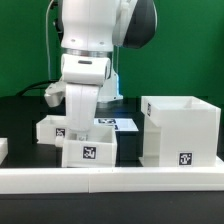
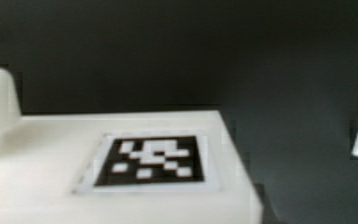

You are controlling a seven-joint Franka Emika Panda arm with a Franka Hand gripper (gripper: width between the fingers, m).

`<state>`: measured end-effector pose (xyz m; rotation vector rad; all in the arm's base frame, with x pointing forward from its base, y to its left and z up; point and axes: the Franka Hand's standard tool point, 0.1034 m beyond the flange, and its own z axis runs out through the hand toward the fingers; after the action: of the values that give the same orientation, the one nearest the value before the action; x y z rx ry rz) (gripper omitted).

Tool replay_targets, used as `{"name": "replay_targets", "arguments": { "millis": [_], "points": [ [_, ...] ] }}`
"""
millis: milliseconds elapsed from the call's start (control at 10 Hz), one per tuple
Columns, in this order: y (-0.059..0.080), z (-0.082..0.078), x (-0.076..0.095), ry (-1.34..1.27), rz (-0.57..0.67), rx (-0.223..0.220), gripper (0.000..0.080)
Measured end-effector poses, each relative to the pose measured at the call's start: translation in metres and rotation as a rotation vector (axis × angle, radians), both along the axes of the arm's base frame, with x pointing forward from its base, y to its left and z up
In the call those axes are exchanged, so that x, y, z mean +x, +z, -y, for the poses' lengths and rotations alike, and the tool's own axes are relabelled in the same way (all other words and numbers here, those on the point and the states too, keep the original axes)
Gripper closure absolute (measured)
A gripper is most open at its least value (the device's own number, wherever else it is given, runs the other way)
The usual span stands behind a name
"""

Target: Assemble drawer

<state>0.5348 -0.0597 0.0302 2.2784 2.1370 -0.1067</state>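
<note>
In the exterior view the arm hangs at the centre with its gripper point(image 1: 84, 128) low over the small white box point(image 1: 90, 150), which sits on the dark table at about six o'clock from the hand. The jaws are hidden behind the hand and the box, and the blurred wrist view shows no fingers, so I cannot tell whether they are apart, together or clamped on anything. The wrist view shows only a flat white face with a marker tag point(image 2: 153, 160), probably that same box seen from close above. The large open case point(image 1: 180, 128) stands at three o'clock from the box, near but apart, and nothing visible is inside it. Another white part point(image 1: 50, 128) lies at ten o'clock from the box; whether the two are joined is unclear. By my judgement the work is at an early stage — the box has not yet gone into the case.
</note>
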Motion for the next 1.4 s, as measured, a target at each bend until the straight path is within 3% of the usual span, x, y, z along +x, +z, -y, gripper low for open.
{"name": "replay_targets", "arguments": {
  "millis": [500, 900, 1400],
  "points": [
    [-0.003, 0.0, 0.0, -0.013, -0.005, 0.0, 0.0758],
    [-0.007, -0.029, 0.006, 0.023, -0.009, 0.016, 0.0758],
    [-0.011, -0.031, 0.004, 0.019, -0.014, 0.018, 0.0758]
  ]
}}
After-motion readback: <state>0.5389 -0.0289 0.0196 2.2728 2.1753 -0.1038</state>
